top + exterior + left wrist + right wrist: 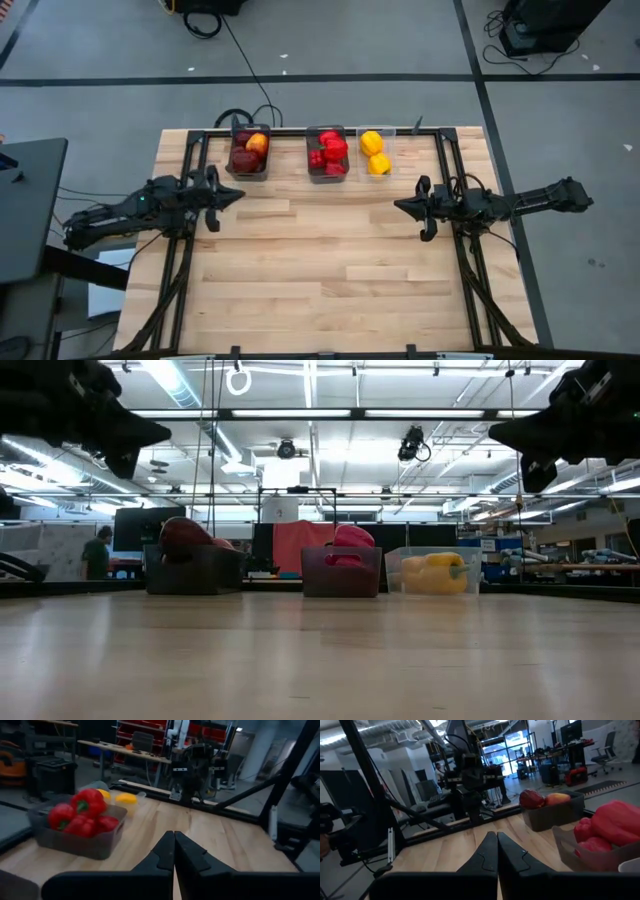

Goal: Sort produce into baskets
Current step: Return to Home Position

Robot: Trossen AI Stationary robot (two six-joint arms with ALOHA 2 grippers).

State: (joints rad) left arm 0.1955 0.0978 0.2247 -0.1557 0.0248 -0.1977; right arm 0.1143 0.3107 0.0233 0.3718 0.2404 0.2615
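Both hands hang above the worktop [320, 270], well apart from the produce. The left hand [240, 196] and the right hand [398, 207] each have their fingers pressed together on nothing. Along the far edge, apples [250, 152] fill the left dark bin [248, 176], red peppers [328, 150] the middle dark bin [326, 177], and yellow peppers [374, 153] the clear right bin [392, 150]. Seen from worktop height, the bin walls hide most of the fruit and both hands are cut off.
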